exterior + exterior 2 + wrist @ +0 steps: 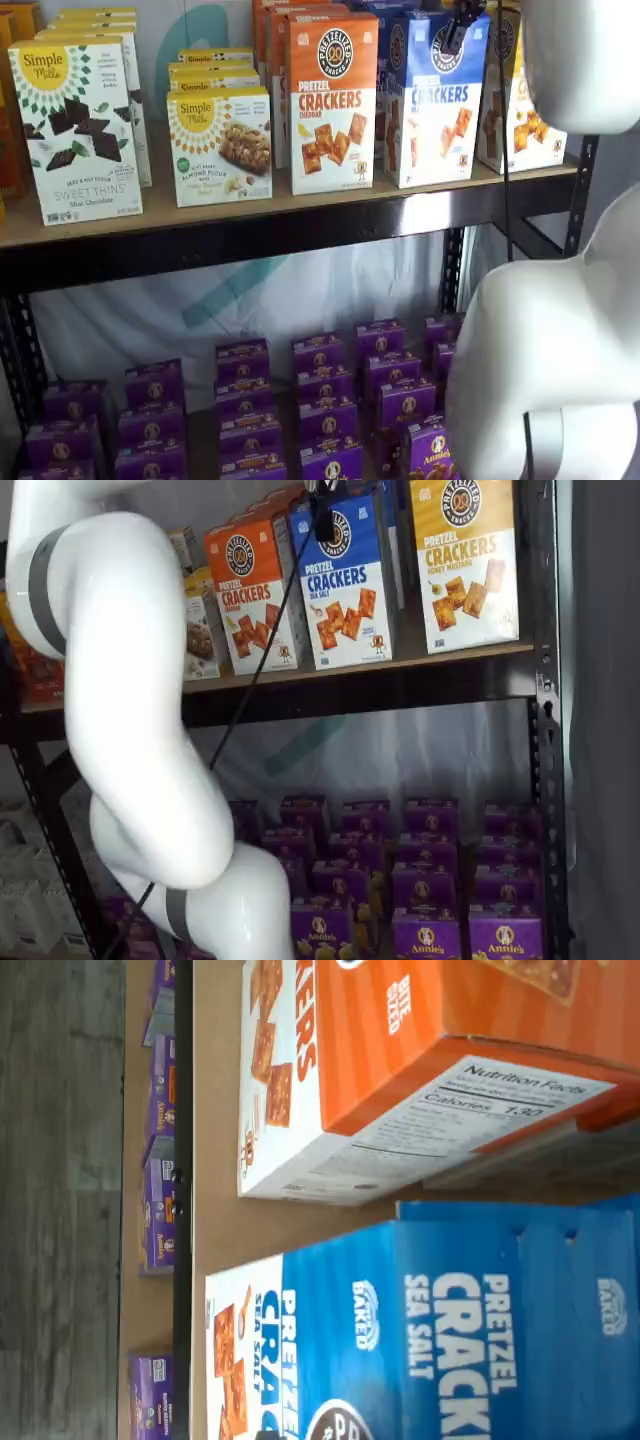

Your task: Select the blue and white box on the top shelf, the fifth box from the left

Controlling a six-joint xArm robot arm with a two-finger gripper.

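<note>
Fingers of the gripper (pixel 462 22) hang as a dark shape from the upper edge in both shelf views, just in front of the upper part of the blue and white box (pixel 432 98); whether they are spread or closed cannot be told, since only a side-on black sliver with a thin cable beside it shows. The white arm (pixel 130 710) is smooth, glossy and rounded, with a grey band near its elbow.

That carton is a tall cardboard rectangle, blue above and white below, with a round dark logo and pictured orange square crackers. It stands upright on the top shelf (pixel 250 215), between an orange-topped cheddar carton (pixel 332 98) of the same shape and a yellow-topped carton (pixel 465 560). In the wrist view its blue lid flaps (pixel 520 1260) and "PRETZEL" lettering show close up, with bare light wood separating it from the orange carton's nutrition panel (pixel 480 1100).

Farther along the board stand white Simple Mills boxes (pixel 75 130) with sunburst prints. The shelf is a pale wood plank with a black metal front rail and black uprights (pixel 545 720). Below, small purple boxes (pixel 435 880) crowd the lower level in rows. A pale, creased sheet (pixel 250 290) hangs behind the rack, and grey wood-grain flooring (pixel 60 1200) shows in the wrist view.
</note>
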